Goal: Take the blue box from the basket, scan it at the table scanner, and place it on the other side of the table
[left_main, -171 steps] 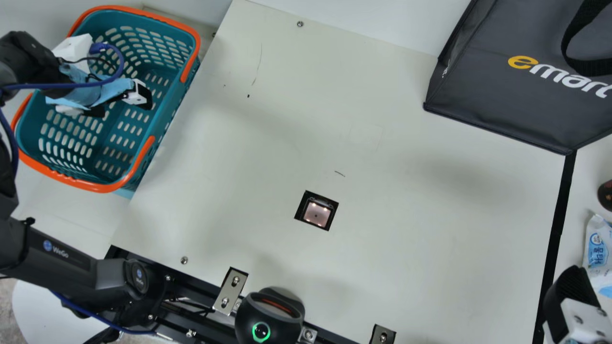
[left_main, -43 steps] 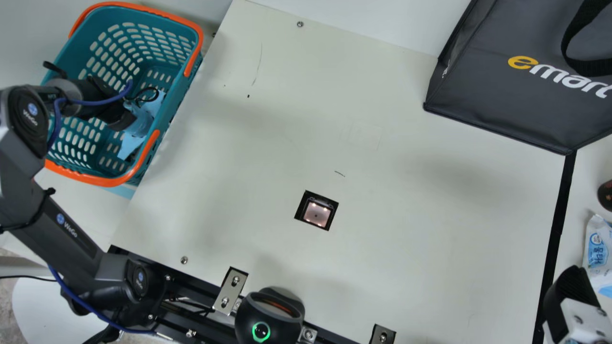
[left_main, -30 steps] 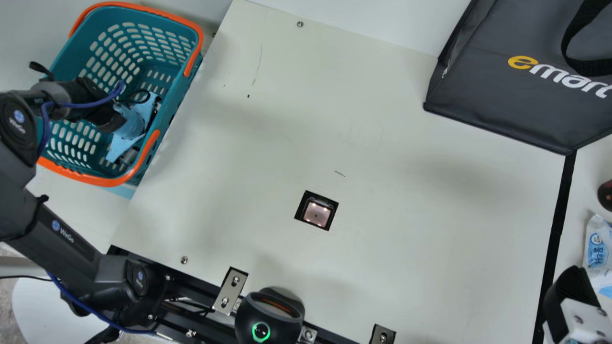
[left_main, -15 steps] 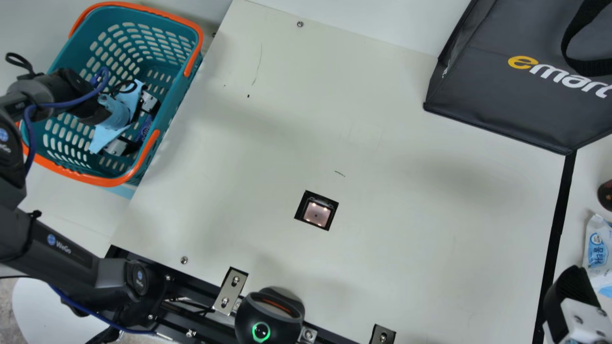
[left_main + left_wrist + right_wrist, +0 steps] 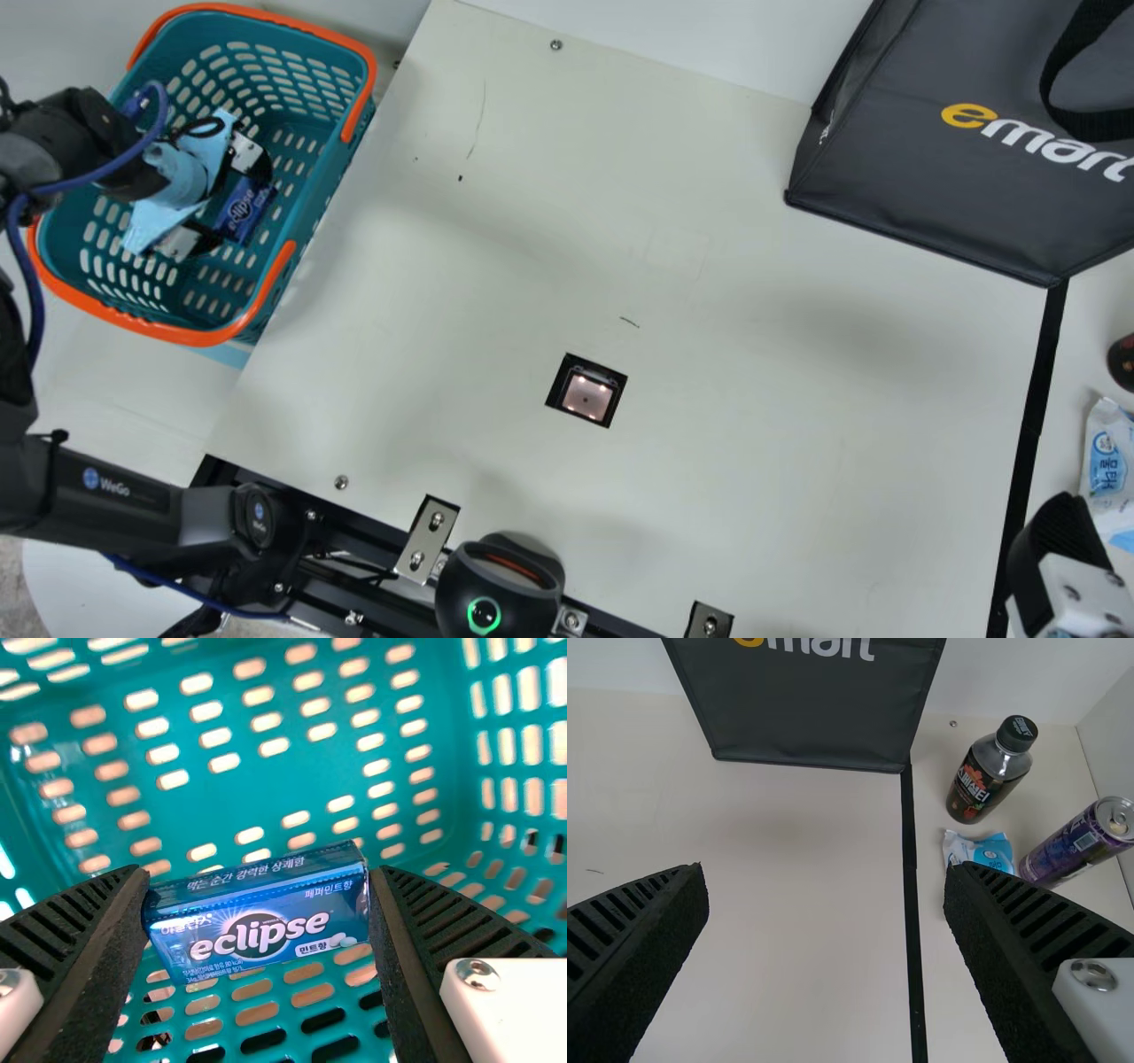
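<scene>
Blue, one box (image 5: 244, 210) is clamped between two left fingers (image 5: 261, 167).

The cream table (image 5: 753, 425) spreads between the left fingers (image 5: 260, 167) and the right fingers (image 5: 1060, 536). The scanner (image 5: 586, 396) is set into it, well apart from both. A short dark line (image 5: 629, 322) marks the surface just beyond the scanner; a small dark spot (image 5: 460, 178) and a long thin scratch (image 5: 480, 120) lie closer to the left fingers. A black strip (image 5: 1030, 434) runs from beside the right fingers to the corner of a dark grey bag (image 5: 948, 190), which stands well ahead of them. Across the strip, a pale blue and white packet (image 5: 979, 850) lies near the right fingers, a purple can (image 5: 1067, 853) just beside it, and a dark capped bottle (image 5: 979, 784) farther from those fingers.
</scene>
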`<action>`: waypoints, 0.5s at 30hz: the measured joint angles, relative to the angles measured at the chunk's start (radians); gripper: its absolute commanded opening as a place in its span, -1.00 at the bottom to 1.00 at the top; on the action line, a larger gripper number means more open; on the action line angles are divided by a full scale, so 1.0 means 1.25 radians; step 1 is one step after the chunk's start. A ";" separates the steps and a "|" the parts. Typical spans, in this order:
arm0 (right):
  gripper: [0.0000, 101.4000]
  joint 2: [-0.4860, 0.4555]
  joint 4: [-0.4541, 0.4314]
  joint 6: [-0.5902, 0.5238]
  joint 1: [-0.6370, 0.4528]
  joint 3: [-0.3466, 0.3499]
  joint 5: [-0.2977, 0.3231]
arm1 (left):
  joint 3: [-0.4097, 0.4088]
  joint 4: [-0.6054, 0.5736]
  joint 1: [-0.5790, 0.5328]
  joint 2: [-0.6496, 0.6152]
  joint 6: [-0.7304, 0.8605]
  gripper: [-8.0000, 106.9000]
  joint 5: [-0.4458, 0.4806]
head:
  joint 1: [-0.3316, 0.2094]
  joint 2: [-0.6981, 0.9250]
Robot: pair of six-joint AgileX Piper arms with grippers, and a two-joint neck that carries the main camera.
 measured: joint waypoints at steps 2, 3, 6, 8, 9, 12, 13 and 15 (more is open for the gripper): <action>0.87 0.000 0.000 0.000 0.000 0.000 0.000 | -0.009 0.009 -0.003 -0.015 -0.005 -1.00 0.012 | 0.001 0.000; 0.87 0.000 0.000 0.000 0.000 0.000 0.000 | -0.017 0.016 -0.003 -0.023 -0.006 -1.00 0.018 | 0.000 0.000; 0.87 0.000 0.000 0.000 0.000 0.000 0.000 | -0.036 0.029 -0.008 -0.044 -0.014 -1.00 0.039 | 0.001 -0.001; 0.87 0.000 0.000 0.000 0.000 0.000 0.000 | -0.048 0.037 -0.011 -0.056 -0.016 -1.00 0.051 | 0.001 -0.001; 0.87 0.000 0.000 0.000 0.000 0.000 0.000 | -0.056 0.040 -0.014 -0.064 -0.016 -1.00 0.057 | 0.001 0.000; 0.87 0.000 0.000 0.000 0.000 0.000 0.000 | -0.076 0.051 -0.020 -0.082 -0.019 -1.00 0.078 | 0.001 -0.001; 0.87 0.000 0.000 0.000 0.000 0.000 0.000 | -0.082 0.055 -0.024 -0.089 -0.019 -1.00 0.082 | 0.001 0.000; 0.87 0.000 0.000 0.000 0.000 0.000 0.000 | -0.095 0.060 -0.028 -0.102 -0.021 -1.00 0.092 | 0.001 -0.001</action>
